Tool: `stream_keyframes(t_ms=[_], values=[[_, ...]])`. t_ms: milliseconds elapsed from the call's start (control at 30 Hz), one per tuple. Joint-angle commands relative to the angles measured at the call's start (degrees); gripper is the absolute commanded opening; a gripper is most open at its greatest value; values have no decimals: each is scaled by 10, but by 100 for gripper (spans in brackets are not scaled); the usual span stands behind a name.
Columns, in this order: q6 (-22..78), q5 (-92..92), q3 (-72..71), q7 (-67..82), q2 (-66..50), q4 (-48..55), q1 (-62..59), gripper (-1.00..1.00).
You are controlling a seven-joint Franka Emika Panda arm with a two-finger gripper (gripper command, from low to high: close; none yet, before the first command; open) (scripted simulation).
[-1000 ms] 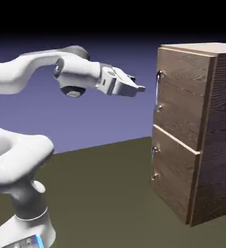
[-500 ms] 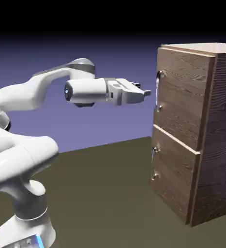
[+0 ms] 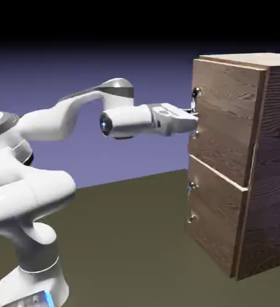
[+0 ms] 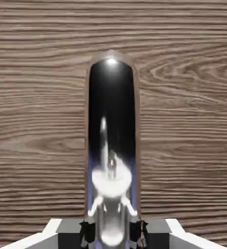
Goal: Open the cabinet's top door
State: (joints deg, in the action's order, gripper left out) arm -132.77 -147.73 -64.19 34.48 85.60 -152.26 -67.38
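Observation:
The brown wood-grain cabinet (image 3: 244, 162) stands at the exterior view's right. Its top door (image 3: 226, 126) is the upper panel, and a thin silver bar handle (image 3: 193, 102) runs down its left edge. My gripper (image 3: 194, 119) reaches level from the left and is shut on that handle about midway along it. In the hand view the shiny handle (image 4: 111, 146) fills the middle, with the wood of the top door (image 4: 183, 121) behind. The dark fingertips (image 4: 87, 231) press on it from both sides at the bottom edge. The door stands slightly ajar from the cabinet front.
Below the top door sits a lower panel (image 3: 217, 219) of about the same height with its own small handle (image 3: 191, 202). The dark olive table (image 3: 130, 240) runs from the robot's base to the cabinet.
The arm has stretched to the right, carrying the gripper from open air up to the cabinet front. The jaws have shut on the top door's handle.

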Motion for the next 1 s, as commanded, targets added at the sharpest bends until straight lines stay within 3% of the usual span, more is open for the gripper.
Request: stream_keyframes(t_ms=[0, 500, 967], values=[[24, 3, 11, 9, -2, -16, 7, -100], [398, 150, 206, 130, -73, -152, -11, -100], [731, 420, 336, 306, -297, -87, -180, -100]])
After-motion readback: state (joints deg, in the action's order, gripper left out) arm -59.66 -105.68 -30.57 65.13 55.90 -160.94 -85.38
